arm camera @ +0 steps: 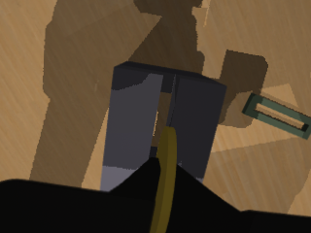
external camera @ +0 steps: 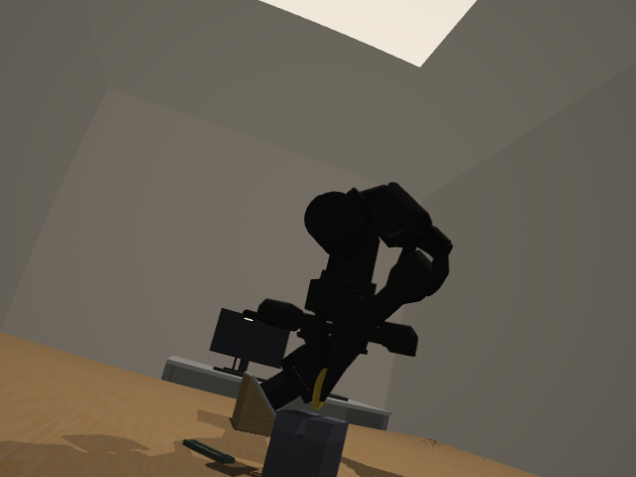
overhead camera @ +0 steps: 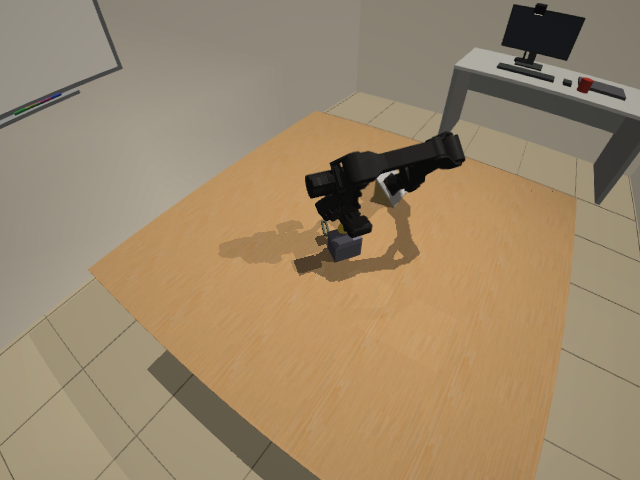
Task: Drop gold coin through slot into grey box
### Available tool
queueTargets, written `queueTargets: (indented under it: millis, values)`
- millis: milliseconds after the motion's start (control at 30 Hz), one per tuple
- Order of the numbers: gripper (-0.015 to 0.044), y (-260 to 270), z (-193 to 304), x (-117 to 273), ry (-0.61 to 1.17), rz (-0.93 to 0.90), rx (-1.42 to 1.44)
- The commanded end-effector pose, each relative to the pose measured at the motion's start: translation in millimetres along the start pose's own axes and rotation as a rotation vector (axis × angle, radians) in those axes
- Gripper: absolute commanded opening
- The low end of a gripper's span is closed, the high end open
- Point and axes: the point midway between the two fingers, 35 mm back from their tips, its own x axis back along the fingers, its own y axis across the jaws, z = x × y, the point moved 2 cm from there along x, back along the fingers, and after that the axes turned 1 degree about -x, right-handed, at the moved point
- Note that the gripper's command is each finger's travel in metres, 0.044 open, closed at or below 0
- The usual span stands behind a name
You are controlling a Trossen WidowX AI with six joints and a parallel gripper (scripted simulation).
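In the wrist view's lower middle, we see the fingers point(external camera: 334, 365) grasping the gold coin point(overhead camera: 341, 228) point(external camera: 319, 393) point(arm camera: 167, 182) on edge. In the exterior view, we find the coin above the grey box point(overhead camera: 345, 249) point(external camera: 304, 446) point(arm camera: 199, 121), whose slot point(arm camera: 163, 116) shows at the wrist view's centre. Right of the box there, the green holder point(overhead camera: 323, 227) point(external camera: 206, 451) point(arm camera: 283, 107) lies without the coin on the table point(overhead camera: 413, 335) point(external camera: 77, 400) point(arm camera: 282, 29).
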Motion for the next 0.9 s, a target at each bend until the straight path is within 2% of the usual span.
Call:
queueTargets:
  millis: [0,233,433,733,867]
  values:
    - [0.0000,0.3,0.2,-2.8,0.000,-0.004,-0.003]
    - [0.0000,0.5,0.3,-6.8,0.000,-0.004,-0.002]
    - [0.0157,0.1,0.0,-4.7,0.000,0.000,0.000]
    - [0.0161,0.1,0.0,-4.7,0.000,0.000,0.000]
    - [0.0266,0.0,-0.2,4.2,0.000,0.000,0.000]
